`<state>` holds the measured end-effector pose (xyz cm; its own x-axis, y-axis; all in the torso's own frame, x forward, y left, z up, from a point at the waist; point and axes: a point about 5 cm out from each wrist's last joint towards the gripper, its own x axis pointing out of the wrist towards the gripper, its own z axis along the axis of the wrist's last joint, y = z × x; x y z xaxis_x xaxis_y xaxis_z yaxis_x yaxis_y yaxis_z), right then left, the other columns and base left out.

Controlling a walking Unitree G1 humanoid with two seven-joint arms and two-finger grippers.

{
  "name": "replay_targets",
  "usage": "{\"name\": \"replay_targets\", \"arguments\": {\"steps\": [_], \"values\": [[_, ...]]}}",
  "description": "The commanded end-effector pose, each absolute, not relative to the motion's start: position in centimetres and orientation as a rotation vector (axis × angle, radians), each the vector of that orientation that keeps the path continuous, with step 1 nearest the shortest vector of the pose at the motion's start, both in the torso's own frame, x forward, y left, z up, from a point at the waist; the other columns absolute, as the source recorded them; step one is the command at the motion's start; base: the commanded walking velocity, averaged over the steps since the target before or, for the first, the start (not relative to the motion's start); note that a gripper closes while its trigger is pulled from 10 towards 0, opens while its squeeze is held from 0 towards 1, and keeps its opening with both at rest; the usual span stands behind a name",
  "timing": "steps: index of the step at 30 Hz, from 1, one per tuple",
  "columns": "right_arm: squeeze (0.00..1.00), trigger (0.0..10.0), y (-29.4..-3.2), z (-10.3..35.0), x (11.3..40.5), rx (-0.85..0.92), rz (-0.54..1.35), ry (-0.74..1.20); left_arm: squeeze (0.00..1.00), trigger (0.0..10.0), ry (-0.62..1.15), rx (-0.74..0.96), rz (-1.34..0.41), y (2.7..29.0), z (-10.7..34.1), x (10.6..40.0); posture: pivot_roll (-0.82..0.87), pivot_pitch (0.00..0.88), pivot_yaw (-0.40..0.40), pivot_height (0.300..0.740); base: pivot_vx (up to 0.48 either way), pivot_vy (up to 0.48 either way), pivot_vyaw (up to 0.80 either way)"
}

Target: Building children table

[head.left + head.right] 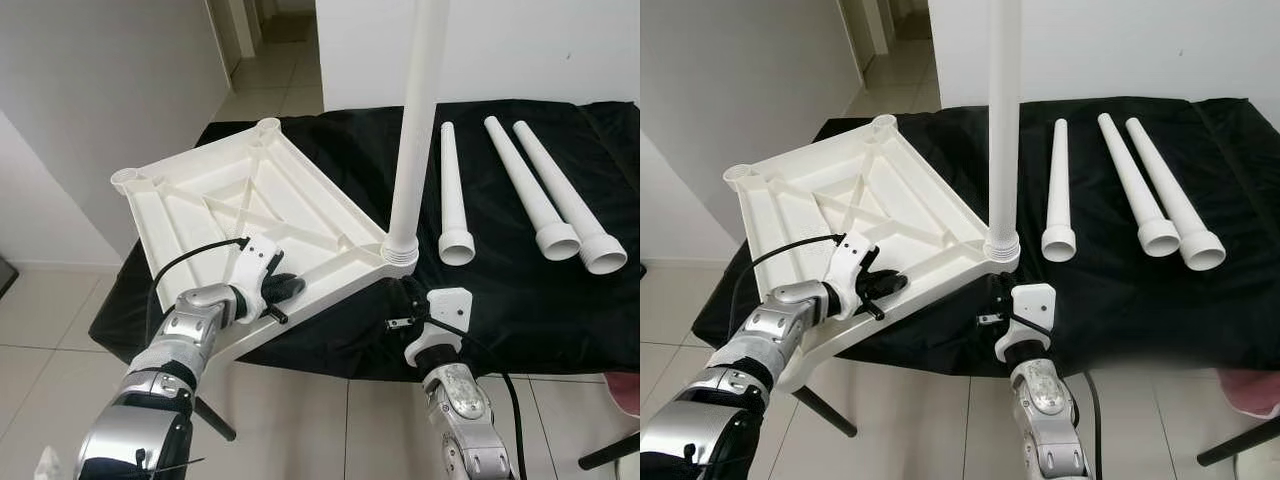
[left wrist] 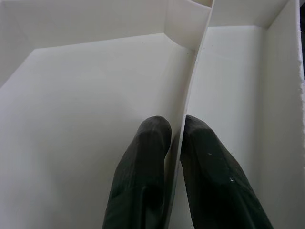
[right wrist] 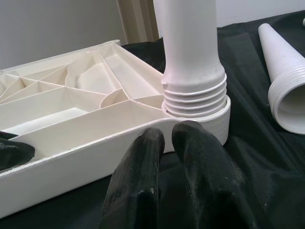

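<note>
I see the white tabletop (image 1: 240, 205) lying upside down on the black cloth (image 1: 520, 290) that covers the work table, its ribbed underside facing up and its near edge hanging out past the cloth's near-left side. 1 white leg (image 1: 415, 120) stands upright in the socket at the tabletop's near-right corner, its threaded collar seated in the socket. 3 more loose legs (image 1: 540, 195) lie on the cloth to the right, wide threaded ends toward me, the 2 on the right close together and the third a little apart to their left.

My left gripper (image 1: 278, 290) is at the tabletop's near edge; in the left wrist view its fingers (image 2: 143, 167) are pinched tight on a thin upright rib of the underside, 1 finger on each side of it. My right gripper (image 3: 164, 138) sits low on the cloth just near of the socketed corner, its 2 fingers pressed together with nothing between them, tips just beside the tabletop's rim
</note>
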<state>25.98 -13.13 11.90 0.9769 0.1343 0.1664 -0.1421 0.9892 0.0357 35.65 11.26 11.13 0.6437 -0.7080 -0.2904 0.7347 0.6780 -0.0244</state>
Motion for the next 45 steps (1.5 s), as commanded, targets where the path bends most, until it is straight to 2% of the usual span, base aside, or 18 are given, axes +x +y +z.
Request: {"name": "replay_targets", "arguments": {"steps": [1,4,5,6,8,9,13,24,25,30,31,36,41,45], "values": [[0.0,10.0,-12.7,11.9,26.1,0.062,0.139,-0.171,0.31,10.0,0.242,0.144,-0.43,12.6,11.4,37.0,-0.11,0.041,0.165,0.74,0.0,0.0,0.0],[0.0,10.0,-12.7,11.9,26.1,0.062,0.139,-0.171,0.31,10.0,0.242,0.144,-0.43,12.6,11.4,37.0,-0.11,0.041,0.165,0.74,0.0,0.0,0.0],[0.0,10.0,-12.7,11.9,26.1,0.062,0.136,-0.173,1.0,10.0,0.231,0.121,-0.454,12.4,11.5,36.9,-0.11,0.041,0.165,0.74,0.0,0.0,0.0],[0.0,10.0,-12.8,11.9,26.1,0.062,0.132,-0.173,0.88,10.0,0.216,0.15,-0.507,12.2,11.8,36.8,-0.11,0.047,0.163,0.74,0.0,0.0,0.0],[0.0,10.0,-12.8,11.9,26.1,0.062,0.132,-0.173,0.88,10.0,0.216,0.15,-0.507,12.2,11.8,36.8,-0.11,0.047,0.163,0.74,0.0,0.0,0.0],[0.0,10.0,-12.9,11.9,26.2,0.063,0.13,-0.174,0.0,10.0,0.201,0.18,-0.546,12.1,12.1,36.7,-0.11,0.046,0.163,0.74,0.0,0.0,0.0],[0.0,10.0,-12.9,12.0,26.2,0.064,0.129,-0.174,0.0,10.0,0.191,0.191,-0.582,12.2,12.5,36.6,-0.11,0.05,0.163,0.74,0.0,0.0,0.0],[0.0,10.0,-12.8,12.1,26.7,0.075,0.114,-0.18,0.0,10.0,0.076,0.166,-0.733,14.8,16.2,36.2,-0.09,0.048,0.151,0.74,0.0,0.0,0.0],[0.0,10.0,-13.0,12.1,27.0,0.088,0.079,-0.168,0.0,10.0,0.058,0.161,-0.73,15.8,17.1,36.2,-0.08,0.047,0.141,0.74,0.0,0.0,0.0],[0.0,10.0,-13.4,11.9,27.4,0.088,0.022,-0.142,0.0,10.0,0.039,0.18,-0.697,17.2,17.9,36.3,-0.08,0.044,0.137,0.74,0.0,0.0,0.0],[0.0,10.0,-13.7,11.8,27.7,0.092,-0.009,-0.132,0.0,10.0,0.038,0.212,-0.669,18.2,18.1,36.2,-0.08,0.043,0.137,0.74,0.0,0.0,0.0],[0.0,10.0,-14.2,11.8,28.0,0.104,-0.049,-0.122,0.0,10.0,0.046,0.295,-0.616,20.1,18.3,36.0,-0.07,0.037,0.127,0.74,0.0,0.0,0.0],[0.0,10.0,-14.3,12.1,28.5,0.131,-0.06,-0.124,0.0,10.0,0.096,0.416,-0.549,22.9,18.0,35.3,-0.06,0.027,0.117,0.74,0.0,0.0,0.0],[0.0,10.0,-14.3,12.3,29.0,0.139,-0.06,-0.127,0.0,10.0,0.147,0.448,-0.532,23.9,17.2,34.7,-0.06,0.025,0.115,0.74,0.0,0.0,0.0]]}}
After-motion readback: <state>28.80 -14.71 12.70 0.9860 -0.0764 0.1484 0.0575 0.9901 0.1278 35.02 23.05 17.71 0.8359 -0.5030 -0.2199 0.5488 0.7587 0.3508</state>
